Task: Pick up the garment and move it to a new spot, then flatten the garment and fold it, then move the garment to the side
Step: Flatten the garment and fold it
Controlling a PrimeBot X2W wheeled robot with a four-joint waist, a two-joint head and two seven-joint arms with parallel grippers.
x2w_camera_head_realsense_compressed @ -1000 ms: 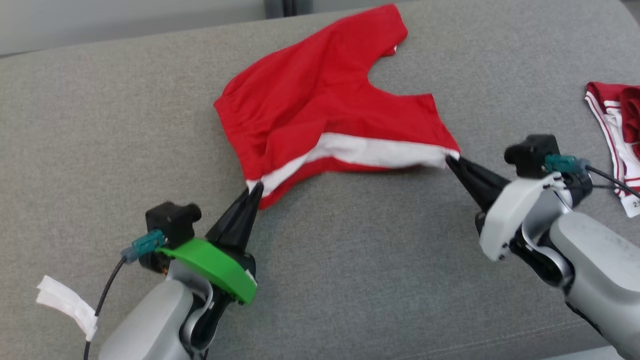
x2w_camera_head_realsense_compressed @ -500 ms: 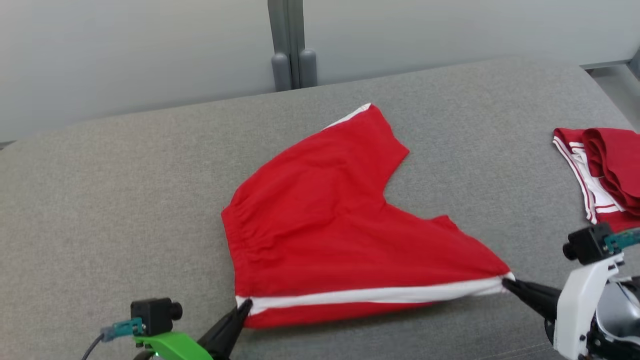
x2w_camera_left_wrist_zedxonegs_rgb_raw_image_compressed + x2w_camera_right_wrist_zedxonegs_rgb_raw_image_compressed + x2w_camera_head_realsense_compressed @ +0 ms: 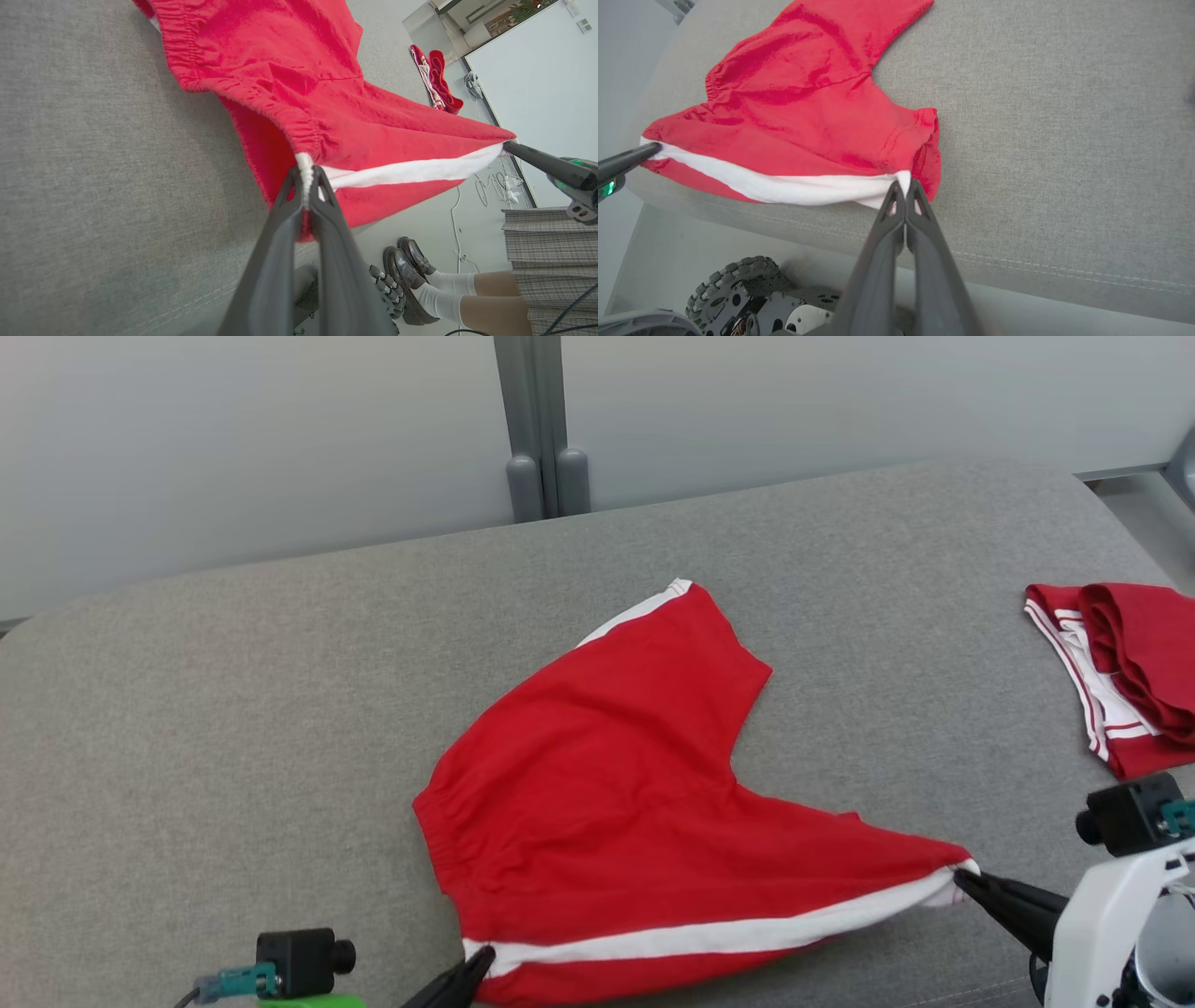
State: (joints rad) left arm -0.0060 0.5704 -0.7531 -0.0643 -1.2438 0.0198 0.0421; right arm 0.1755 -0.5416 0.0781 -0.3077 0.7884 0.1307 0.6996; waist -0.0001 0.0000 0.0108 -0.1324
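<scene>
The garment (image 3: 635, 793) is a pair of red shorts with a white side stripe, lying on the grey cushioned surface (image 3: 233, 709) near its front edge. My left gripper (image 3: 481, 959) is shut on the waistband end of the stripe, seen close in the left wrist view (image 3: 307, 175). My right gripper (image 3: 962, 875) is shut on the leg-hem end of the stripe, seen close in the right wrist view (image 3: 903, 184). The stripe (image 3: 728, 929) is stretched between the two grippers. The far leg of the shorts (image 3: 681, 635) rests flat on the cushion.
A second folded red-and-white garment (image 3: 1120, 663) lies at the right edge of the cushion. A grey wall with a post (image 3: 537, 439) stands behind. A person's legs and dark shoes (image 3: 411, 280) stand beyond the front edge, beside the robot's wheeled base (image 3: 738, 289).
The head camera has tilted up, bringing the wall into view. Both grippers have pulled the shorts toward the cushion's front edge and drawn apart, so the stripe now lies taut.
</scene>
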